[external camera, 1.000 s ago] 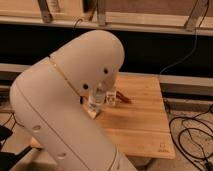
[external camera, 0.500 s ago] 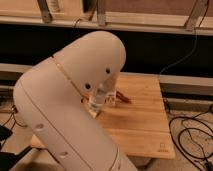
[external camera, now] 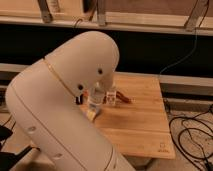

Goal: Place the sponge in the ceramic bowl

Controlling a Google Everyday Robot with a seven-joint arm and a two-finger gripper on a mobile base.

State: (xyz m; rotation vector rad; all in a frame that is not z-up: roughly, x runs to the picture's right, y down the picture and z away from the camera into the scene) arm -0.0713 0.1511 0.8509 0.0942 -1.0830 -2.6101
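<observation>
My arm (external camera: 65, 110) bends in a big elbow over the wooden table (external camera: 145, 125), hiding the gripper behind it (jaws wide open but not fully).

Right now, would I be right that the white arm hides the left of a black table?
Not quite: the table is light wood, not black, as the camera view shows. The arm does hide its left; the gripper is out of view.

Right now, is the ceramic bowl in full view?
No, only an orange-brown sliver of the ceramic bowl shows past the robot's arm, which also hides the gripper.
</observation>
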